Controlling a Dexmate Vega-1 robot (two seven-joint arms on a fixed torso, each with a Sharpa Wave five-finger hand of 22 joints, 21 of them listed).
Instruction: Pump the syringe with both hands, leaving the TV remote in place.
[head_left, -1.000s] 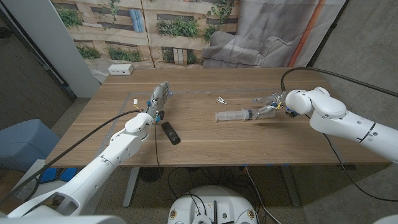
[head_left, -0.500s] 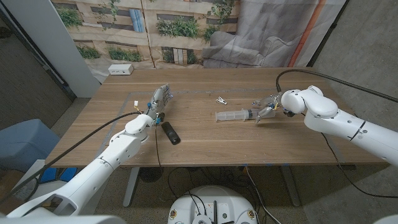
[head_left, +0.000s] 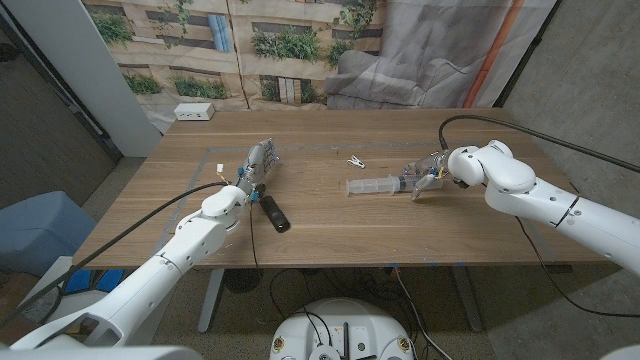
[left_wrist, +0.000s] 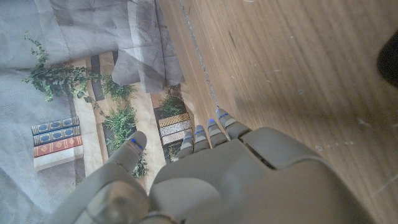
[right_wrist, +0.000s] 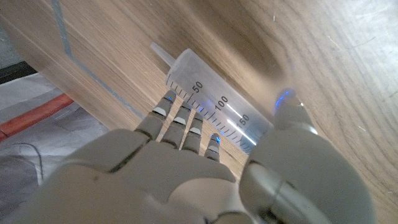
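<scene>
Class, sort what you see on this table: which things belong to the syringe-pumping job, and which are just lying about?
Part of the job: syringe; right hand, reaching over its barrel; left hand, waiting apart; TV remote, to stay put.

Just lying about: small white clip; white box at the table's far corner.

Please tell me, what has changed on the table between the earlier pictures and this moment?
The right hand moved in along the table toward the syringe and now reaches over its barrel; the right wrist view shows its fingers spread above the barrel, and a firm grip cannot be told. The left hand stayed beside the TV remote. The syringe, the remote and the white clip did not move.
</scene>
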